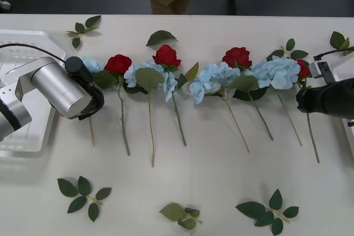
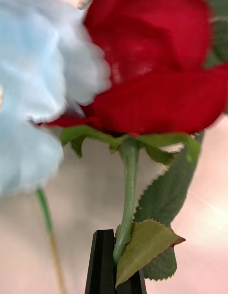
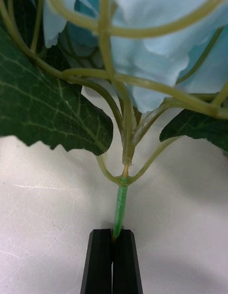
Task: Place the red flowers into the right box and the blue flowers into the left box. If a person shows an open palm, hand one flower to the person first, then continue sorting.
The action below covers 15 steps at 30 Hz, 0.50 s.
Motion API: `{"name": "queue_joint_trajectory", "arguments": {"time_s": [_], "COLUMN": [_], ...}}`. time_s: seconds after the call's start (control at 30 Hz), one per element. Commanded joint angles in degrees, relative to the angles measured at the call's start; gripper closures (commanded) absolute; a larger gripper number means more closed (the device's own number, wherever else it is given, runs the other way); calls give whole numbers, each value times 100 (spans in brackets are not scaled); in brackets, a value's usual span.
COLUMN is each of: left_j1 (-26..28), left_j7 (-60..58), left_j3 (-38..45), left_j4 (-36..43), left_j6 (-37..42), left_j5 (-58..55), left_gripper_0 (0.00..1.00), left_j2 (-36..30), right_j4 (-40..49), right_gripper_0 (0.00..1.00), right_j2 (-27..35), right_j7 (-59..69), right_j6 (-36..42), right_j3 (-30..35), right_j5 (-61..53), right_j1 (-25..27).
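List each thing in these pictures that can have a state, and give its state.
left gripper: shut on a blue flower stem.
right gripper: shut on a red flower stem.
left box: no flowers seen inside.
Other flowers: lying on the table.

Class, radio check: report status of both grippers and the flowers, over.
Left gripper shut on blue flower stem, by left box. Right gripper shut on red rose stem, table's right end. Nothing blocking.

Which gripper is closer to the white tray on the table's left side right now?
Left. The left gripper, shut on a blue flower's stem, sits just beside the left box. The right gripper, clamping a red rose stem, is across the table.
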State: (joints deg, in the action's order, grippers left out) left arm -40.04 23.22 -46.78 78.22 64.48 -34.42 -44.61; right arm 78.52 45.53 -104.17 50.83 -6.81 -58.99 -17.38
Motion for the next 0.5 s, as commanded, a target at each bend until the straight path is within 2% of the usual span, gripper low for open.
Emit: {"name": "queue_joint_trajectory", "arguments": {"time_s": [0.03,0.23,0.5], "left_j1": [111,76,-408], "left_j7": [-20,-20,-116], "left_j3": [-42,-42,205], "left_j4": [1,115,1257], "left_j6": [-50,21,1506], "left_j5": [67,49,-619], "left_gripper_0": [100,100,100], "left_j2": [57,22,-540], "right_j4": [489,489,-434], "right_gripper_0": [100,100,100], "right_j2": [817,1811,2646], "right_j7": [-33,-104,-447], "right_j6": [542,858,551], "right_j3": [532,734,751], "right_j5": [-640,-1097,-1000], "right_j1": [-117,-126,-90]}}
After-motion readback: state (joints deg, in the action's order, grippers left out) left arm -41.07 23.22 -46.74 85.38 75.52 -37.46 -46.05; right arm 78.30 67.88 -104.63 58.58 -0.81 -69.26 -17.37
